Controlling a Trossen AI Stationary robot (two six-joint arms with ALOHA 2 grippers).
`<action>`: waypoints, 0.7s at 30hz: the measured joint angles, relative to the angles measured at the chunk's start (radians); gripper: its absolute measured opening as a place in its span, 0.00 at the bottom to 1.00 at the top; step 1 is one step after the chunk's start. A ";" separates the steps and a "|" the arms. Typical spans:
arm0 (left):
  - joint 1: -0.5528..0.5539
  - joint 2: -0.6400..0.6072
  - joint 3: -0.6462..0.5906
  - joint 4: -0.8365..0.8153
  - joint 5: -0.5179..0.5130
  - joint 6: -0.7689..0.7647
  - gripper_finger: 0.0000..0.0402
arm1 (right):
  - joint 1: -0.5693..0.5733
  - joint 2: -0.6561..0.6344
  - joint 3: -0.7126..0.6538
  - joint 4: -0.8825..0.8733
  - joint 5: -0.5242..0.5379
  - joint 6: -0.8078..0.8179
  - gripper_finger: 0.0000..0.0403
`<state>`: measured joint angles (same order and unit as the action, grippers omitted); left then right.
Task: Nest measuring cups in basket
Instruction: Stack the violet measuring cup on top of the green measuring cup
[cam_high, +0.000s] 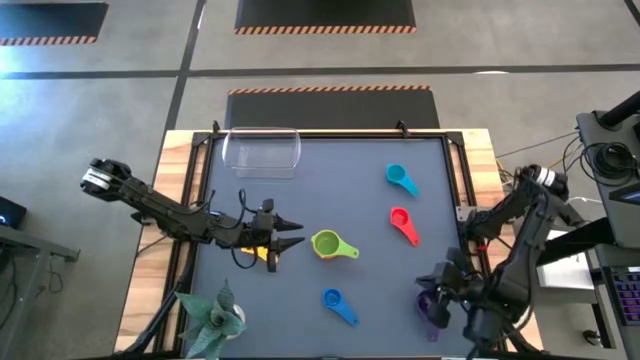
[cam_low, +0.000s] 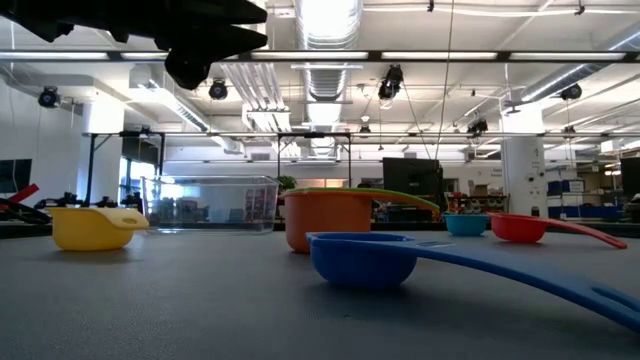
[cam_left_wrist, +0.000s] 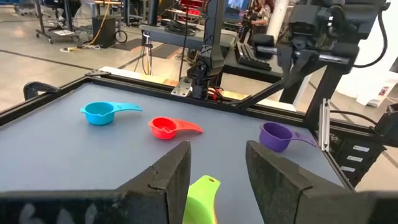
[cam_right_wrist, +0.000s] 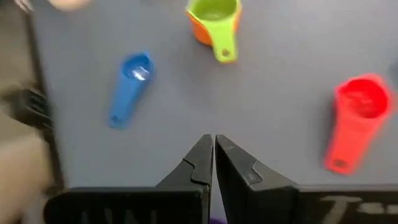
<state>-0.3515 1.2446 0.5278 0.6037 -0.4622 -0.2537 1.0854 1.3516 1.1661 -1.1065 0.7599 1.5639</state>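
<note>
The clear basket (cam_high: 262, 150) stands at the far left part of the dark desk (cam_high: 340, 200), with no cups visible inside it. The left pincer (cam_high: 287, 234) hovers over the middle-left of the desk, its two dark fingers (cam_left_wrist: 171, 177) parted and gripping nothing, pointing toward the green cup (cam_high: 327, 243). That green cup sits nested inside the orange cup (cam_low: 328, 220) near the desk's centre (from above only the green shows, with an orange edge peeking out below it), and in the left wrist view its green handle (cam_left_wrist: 202, 198) lies between the spread fingers. The yellow cup (cam_low: 93, 227) rests on the desk just beneath the left arm's wrist, mostly hidden from overhead. The teal cup (cam_high: 399, 178) lies at the far right of the desk, and the red cup (cam_high: 402, 222) sits nearer, just below it in the overhead view; the two are apart. The blue cup (cam_high: 336, 303) lies alone near the front edge, its handle pointing toward the front right corner. The purple cup (cam_high: 431, 305) sits at the front right, right beside the right pincer (cam_right_wrist: 214, 149), whose fingers are pressed together with nothing between them, as the right wrist view shows. A small potted plant (cam_high: 212, 320) stands at the front left corner.
</note>
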 joint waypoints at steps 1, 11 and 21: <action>0.000 0.000 0.000 0.000 0.000 -0.005 0.34 | 0.001 -0.006 -0.010 0.061 0.018 -0.012 0.02; -0.002 0.000 0.000 0.000 0.002 -0.026 0.34 | 0.001 0.017 -0.069 0.406 -0.005 -0.591 0.02; -0.003 -0.001 0.000 -0.018 0.003 -0.026 0.34 | -0.011 0.012 0.041 0.126 -0.063 -0.291 0.02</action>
<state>-0.3546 1.2438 0.5278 0.5862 -0.4595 -0.2794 1.0747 1.3631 1.2075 -0.9802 0.6972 1.2724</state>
